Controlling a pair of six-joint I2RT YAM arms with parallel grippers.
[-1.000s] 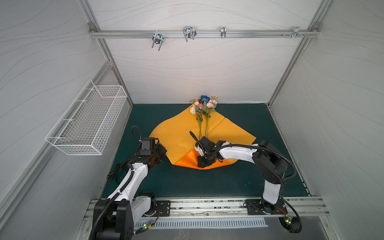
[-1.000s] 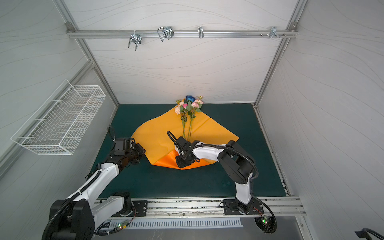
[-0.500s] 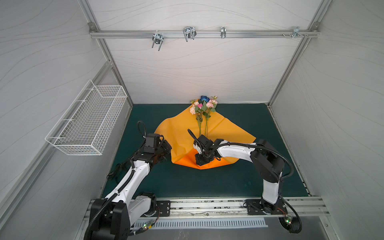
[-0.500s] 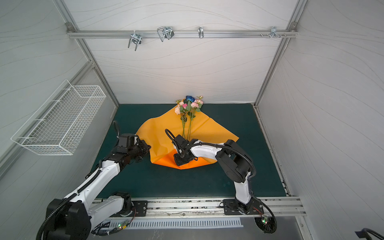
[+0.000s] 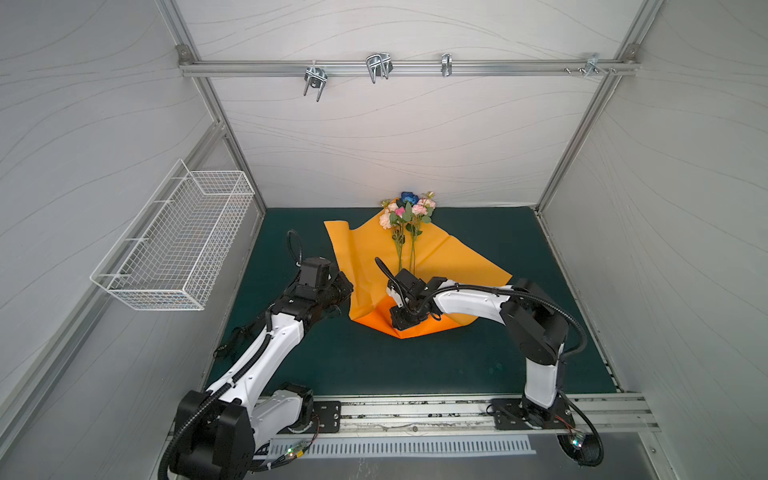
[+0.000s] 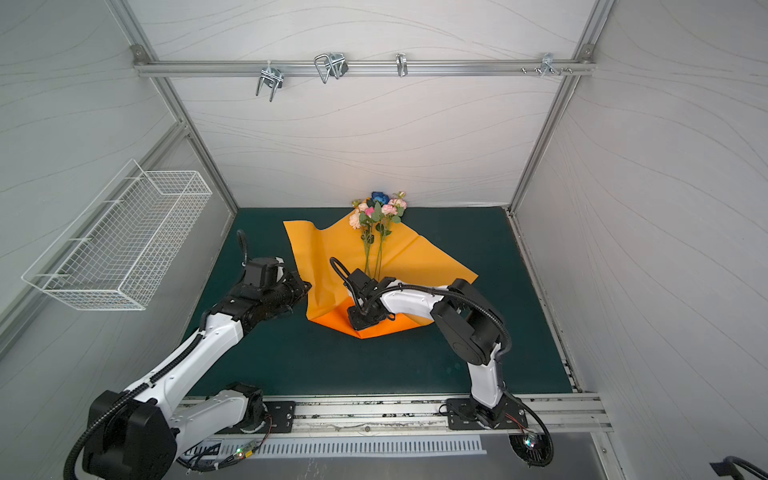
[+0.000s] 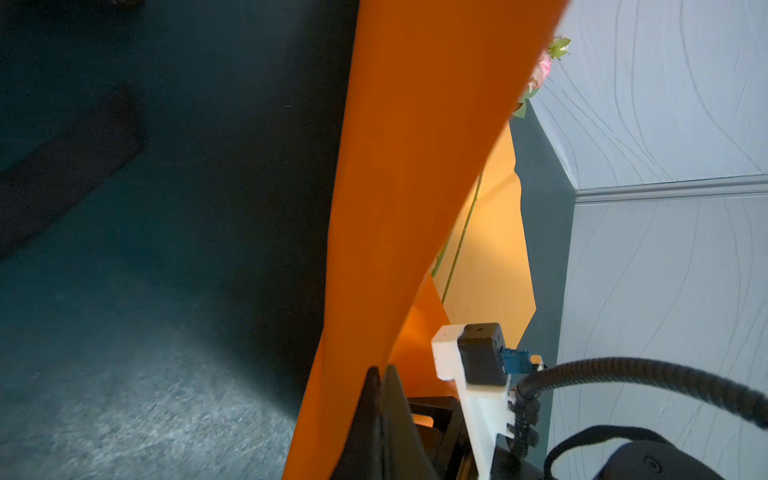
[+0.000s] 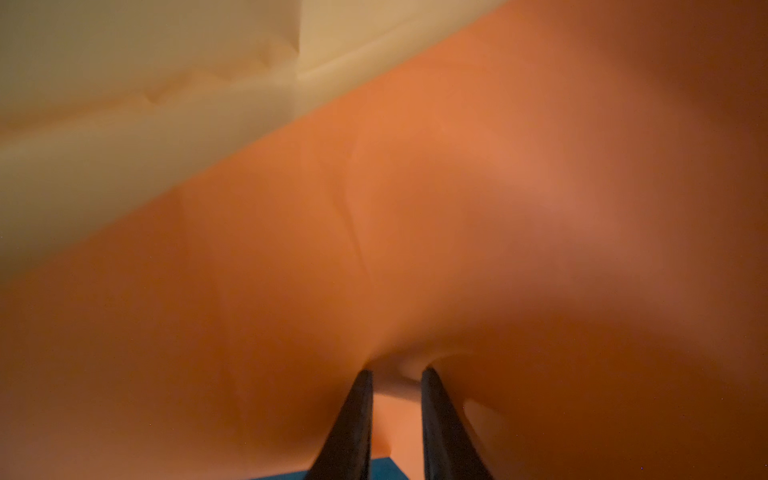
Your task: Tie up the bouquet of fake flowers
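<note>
The bouquet of fake flowers (image 5: 405, 214) (image 6: 377, 212) lies on an orange wrapping paper (image 5: 457, 257) (image 6: 419, 259), with its blooms toward the back wall and its thin stems running toward me. My left gripper (image 5: 347, 286) (image 6: 305, 286) (image 7: 382, 370) is shut on the paper's left edge, which stands lifted like a wall. In the left wrist view, blooms (image 7: 544, 68) and a stem (image 7: 461, 237) peek out behind that sheet. My right gripper (image 5: 400, 322) (image 6: 360, 321) (image 8: 397, 372) points down onto the paper's folded near flap. Its jaws are narrowly apart and not pinching the paper. The stem ends are hidden there.
A dark green mat (image 5: 519, 249) covers the floor. A white wire basket (image 5: 174, 245) hangs on the left wall. Metal hooks (image 5: 378, 66) hang from the top rail. White walls close in the back and both sides.
My left gripper has moved right and away from me, carrying the paper's left edge up and toward the stems. The right gripper has stayed almost still on the near flap.
</note>
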